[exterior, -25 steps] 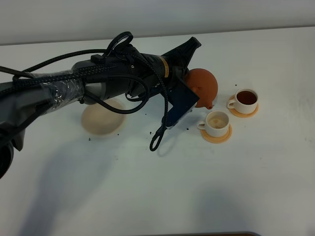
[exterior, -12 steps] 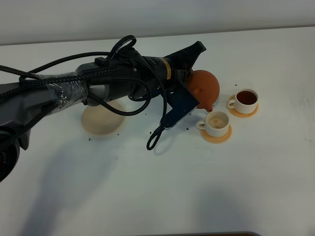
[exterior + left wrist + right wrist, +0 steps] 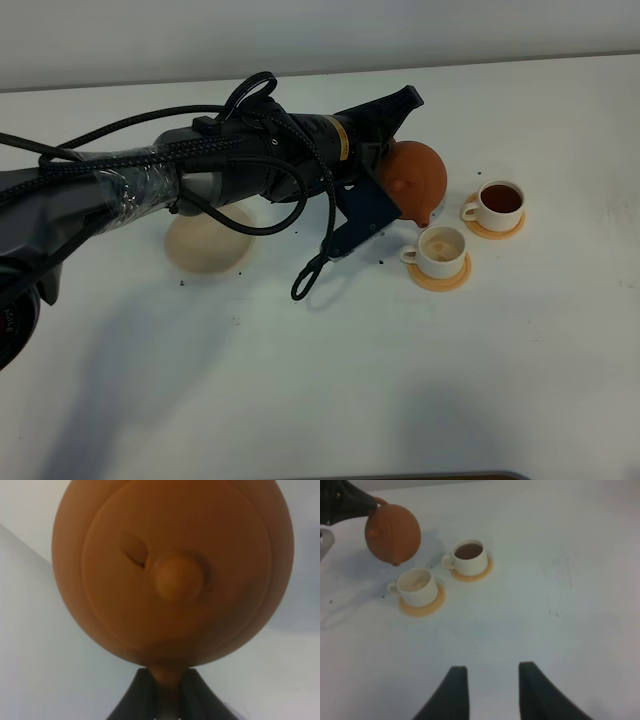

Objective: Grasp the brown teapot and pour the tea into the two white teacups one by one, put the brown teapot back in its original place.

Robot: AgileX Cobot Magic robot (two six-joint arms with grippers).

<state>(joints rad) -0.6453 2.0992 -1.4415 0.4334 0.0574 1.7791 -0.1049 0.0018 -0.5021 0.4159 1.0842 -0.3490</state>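
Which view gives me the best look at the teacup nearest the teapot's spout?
Right wrist: the near teacup sits unobstructed, its pale inside visible, beside the brown teapot. Exterior high shows it too, but smaller. Left wrist shows only the teapot, no cup.

Table: you have a plain white table [image 3: 400, 400] filling nearly all of the high view.
Coasters: you see two round orange coasters on its right part, the nearer coaster [image 3: 440, 284] and the farther coaster [image 3: 498, 234], close together but not touching.
Specks: you can spot small dark specks [image 3: 181, 283] scattered over the table, some left of centre and some near the coasters.
Marks: look at the far right for faint grey marks [image 3: 612, 205].
Wall: a pale grey wall [image 3: 300, 35] runs behind the table's far edge.
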